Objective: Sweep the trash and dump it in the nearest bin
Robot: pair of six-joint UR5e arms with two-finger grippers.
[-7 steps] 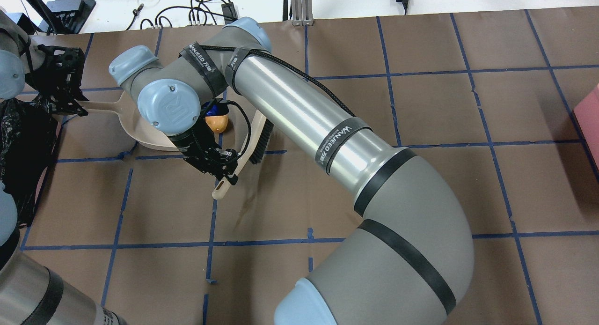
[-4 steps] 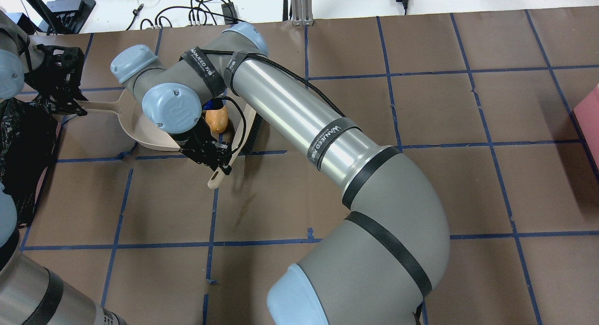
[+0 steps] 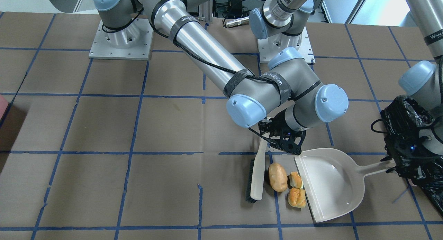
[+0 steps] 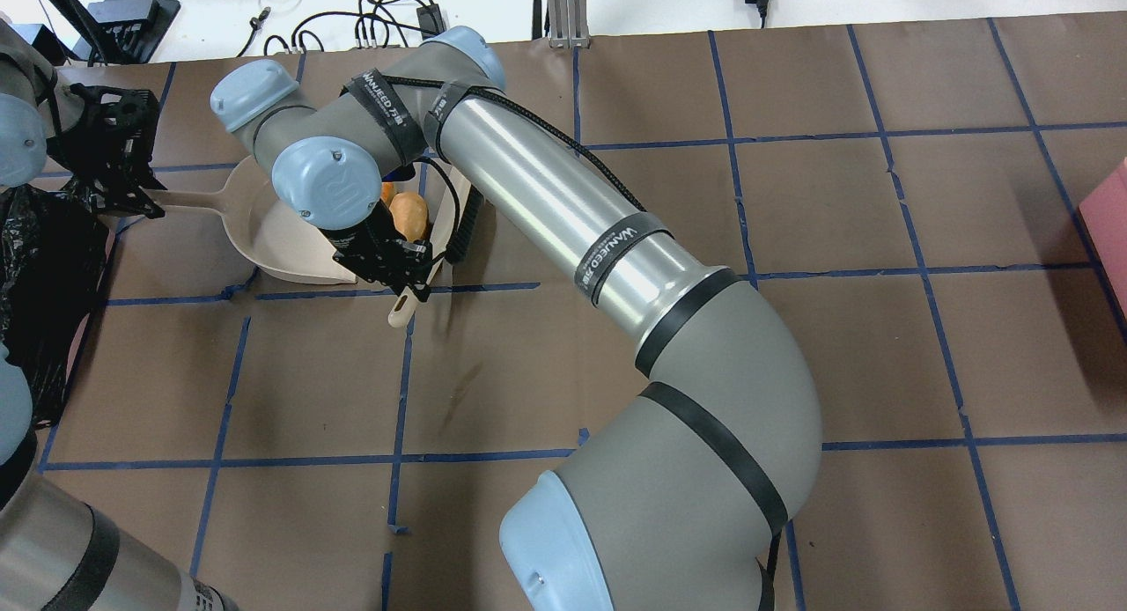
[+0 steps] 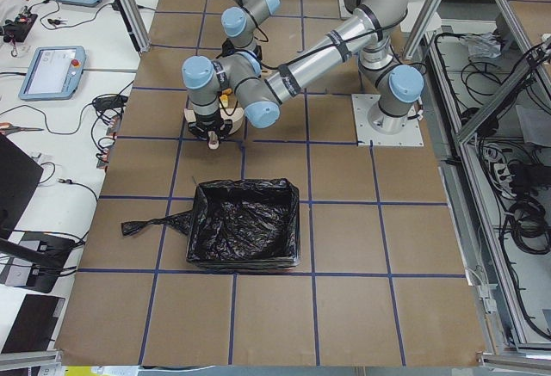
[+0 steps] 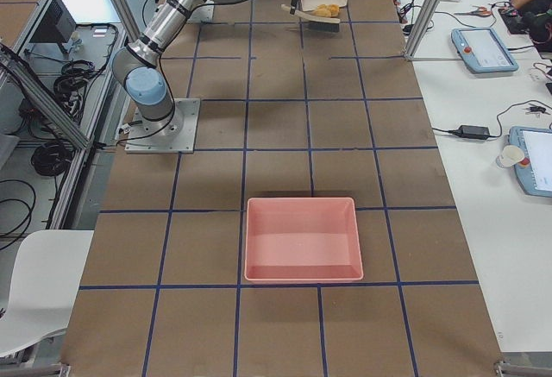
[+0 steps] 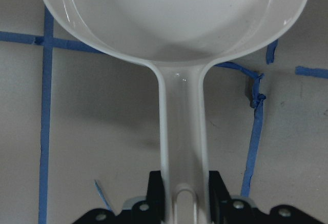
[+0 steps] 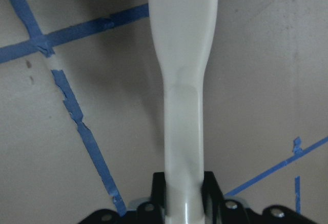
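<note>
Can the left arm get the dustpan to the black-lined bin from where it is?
Probably yes: the left gripper holds the dustpan by its handle right beside the bin, with nothing visible between them.

Readable text: one brand word, printed on the arms' black straps.
"WANJEED" is read in white capitals on the forearm strap (image 4: pixel 607 246) of the right arm (image 4: pixel 528 171), followed by small characters that cannot be made out. The same word is read on the wrist strap (image 4: pixel 380 107), also seen from the front-facing camera. On the upper strap (image 3: pixel 180 21) and on the left arm's strap (image 3: pixel 433 36) only "WAN" is legible. An embossed logo is noted on the blue joint cap (image 4: pixel 327 184), its letters not clearly read. No numbers or signs are legible elsewhere.
</note>
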